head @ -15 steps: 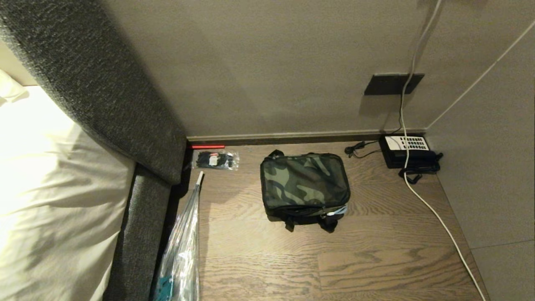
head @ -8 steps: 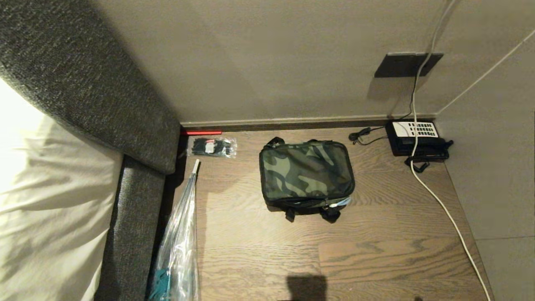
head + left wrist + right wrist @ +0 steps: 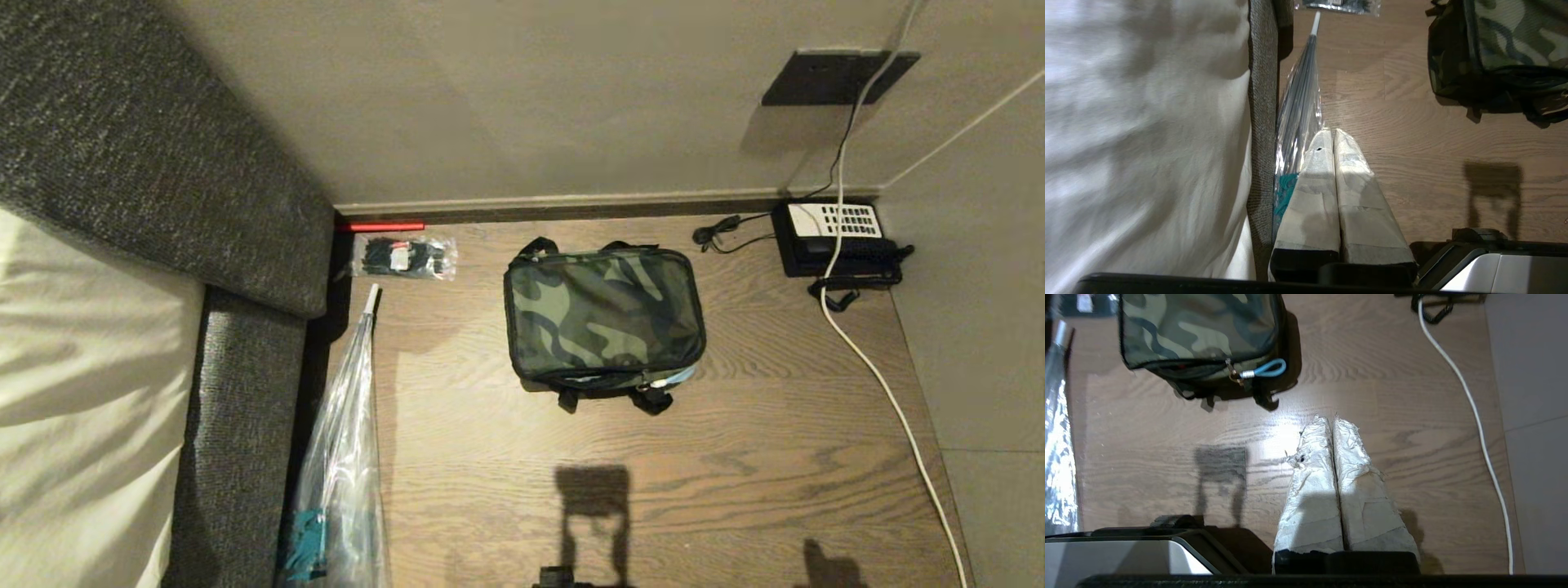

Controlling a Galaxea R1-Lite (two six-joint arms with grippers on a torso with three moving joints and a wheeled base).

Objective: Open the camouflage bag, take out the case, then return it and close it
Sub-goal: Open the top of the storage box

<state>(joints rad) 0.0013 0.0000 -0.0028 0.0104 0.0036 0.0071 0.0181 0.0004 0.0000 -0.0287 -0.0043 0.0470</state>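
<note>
The camouflage bag (image 3: 604, 318) sits zipped on the wood floor near the wall, with a light blue zipper pull (image 3: 1267, 369) at its near right corner. The same camouflage bag (image 3: 1196, 328) fills the far left of the right wrist view, and its near left corner (image 3: 1506, 45) shows in the left wrist view. The case is hidden. My left gripper (image 3: 1332, 131) hangs shut and empty above the floor, beside the bed edge. My right gripper (image 3: 1331, 418) is shut and empty too, over bare floor well short of the bag's right corner. Neither gripper shows in the head view.
A bed with a grey upholstered frame (image 3: 245, 384) fills the left. A clear-wrapped umbrella (image 3: 347, 457) lies along it. A small packet (image 3: 404, 257) and a red stick (image 3: 382, 226) lie by the wall. A black telephone (image 3: 837, 237) and white cable (image 3: 886, 400) occupy the right.
The head view has tilted further down, so the bag, telephone and wall socket sit higher in the picture and more near floor shows, with shadows of the robot at the bottom.
</note>
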